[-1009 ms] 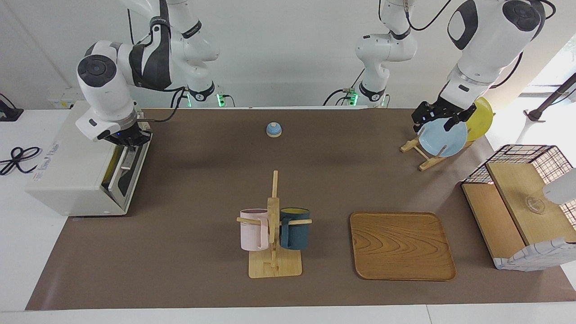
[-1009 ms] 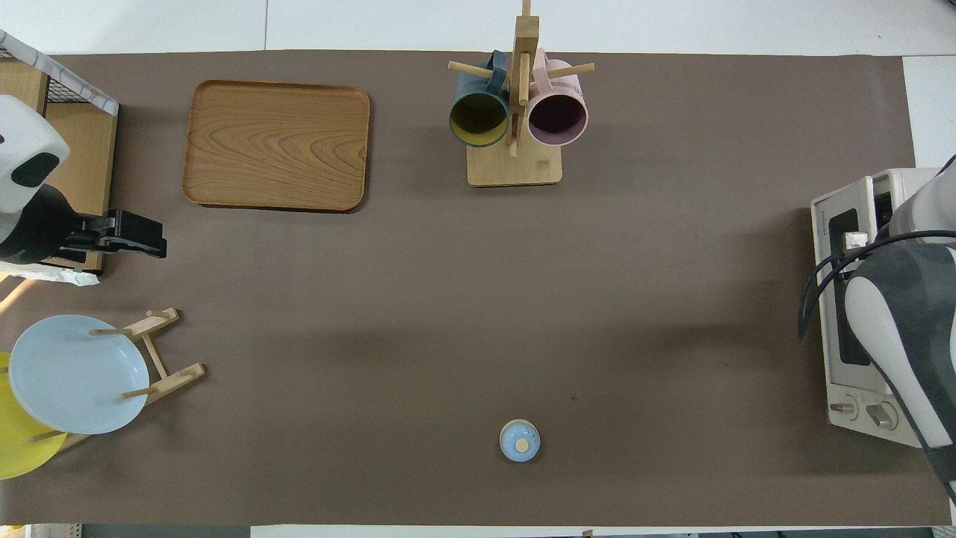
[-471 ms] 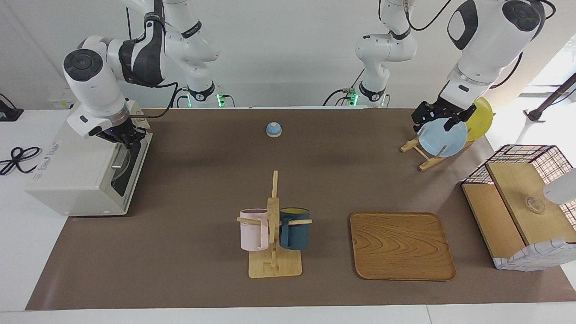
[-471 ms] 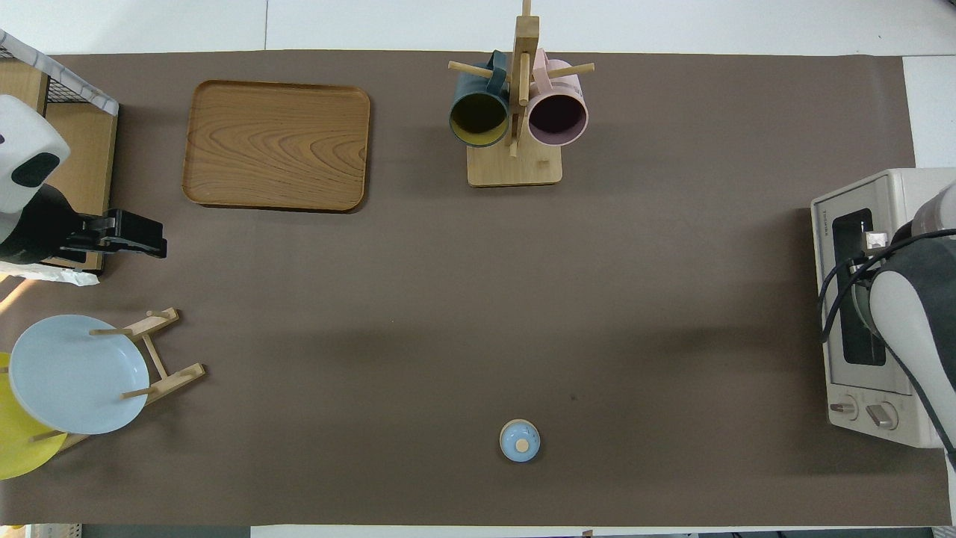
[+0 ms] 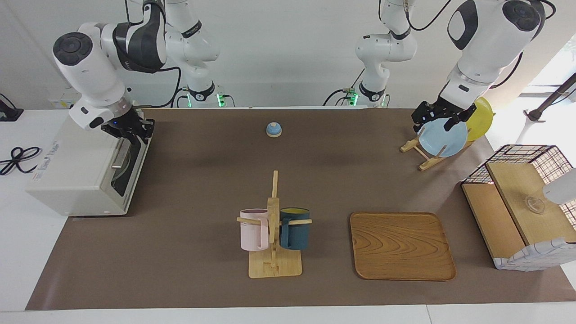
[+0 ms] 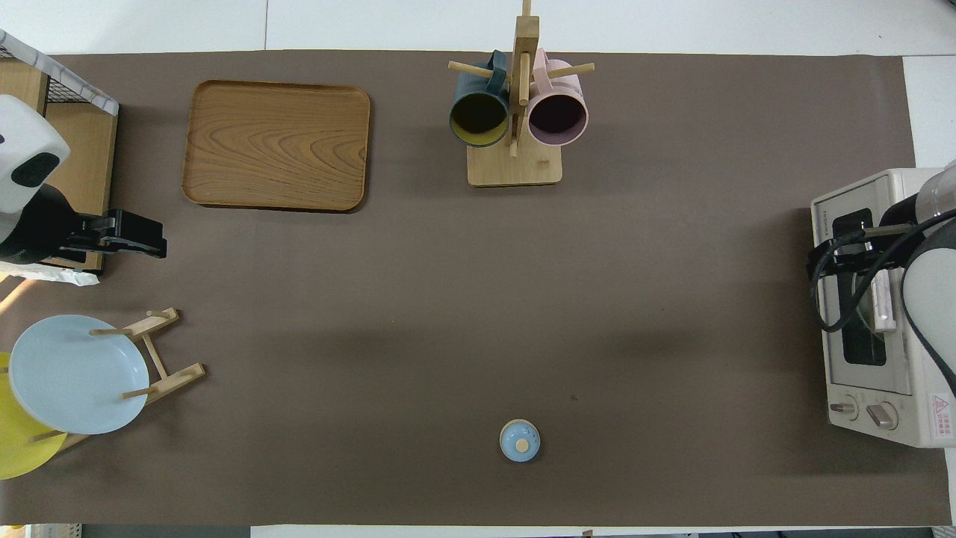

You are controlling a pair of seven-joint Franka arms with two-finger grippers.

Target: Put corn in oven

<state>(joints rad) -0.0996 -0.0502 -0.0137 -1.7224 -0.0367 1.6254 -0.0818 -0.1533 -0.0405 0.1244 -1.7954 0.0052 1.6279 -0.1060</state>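
The off-white oven [image 5: 74,180] [image 6: 881,407] stands at the right arm's end of the table. Its glass door is closed and its silver bar handle [image 5: 120,158] is free. My right gripper [image 5: 129,129] [image 6: 848,250] hovers just above the top edge of the door. It is open and holds nothing. The corn is hidden in both views. My left gripper [image 5: 438,120] [image 6: 138,235] waits open and empty above the table near the blue plate [image 5: 443,137].
A rack holds the blue plate and a yellow plate [image 5: 480,118] at the left arm's end. A wire-and-wood basket [image 5: 522,207], a wooden tray [image 5: 400,245], a mug tree [image 5: 273,225] with two mugs, and a small blue bell [image 5: 273,129] are also on the table.
The oven door went from slightly ajar to closed. My right gripper then opened, came off the handle and rose a little. The left arm has not moved.
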